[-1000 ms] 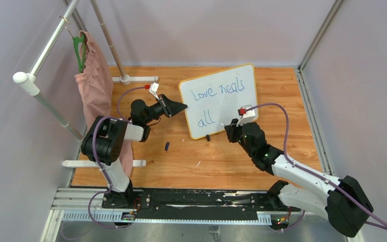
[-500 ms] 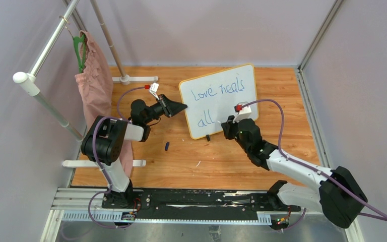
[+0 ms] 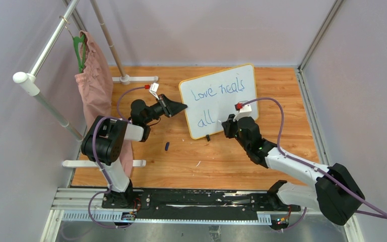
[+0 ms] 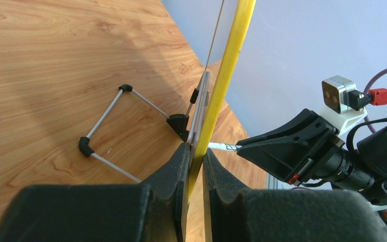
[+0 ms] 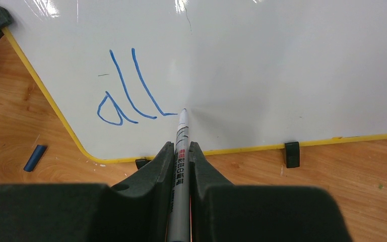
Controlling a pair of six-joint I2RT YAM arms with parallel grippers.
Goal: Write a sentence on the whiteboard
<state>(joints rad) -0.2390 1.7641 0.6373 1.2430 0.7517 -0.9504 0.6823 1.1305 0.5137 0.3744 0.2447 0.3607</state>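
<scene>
The whiteboard point(image 3: 232, 108) stands tilted at the back middle of the wooden table, white with a yellow rim point(image 4: 228, 70). The sentence point(image 3: 216, 93) reads "Love heals" in blue, with "all" point(image 5: 126, 96) on the line below. My left gripper point(image 3: 184, 107) is shut on the board's left edge, rim between its pads point(image 4: 196, 151). My right gripper point(image 3: 228, 123) is shut on a silver marker point(image 5: 183, 126). The marker's tip touches the board just right of "all", at the end of a short tail stroke.
A blue marker cap point(image 3: 167, 146) lies on the table left of the board's lower corner. A wire stand point(image 4: 106, 121) props the board from behind. A white clothes rack with a pink garment point(image 3: 95, 85) fills the left side, with its foot point(image 3: 103, 163) near my left arm's base.
My right arm has shifted slightly left and toward the board with the marker. The left gripper and the whiteboard have not moved.
</scene>
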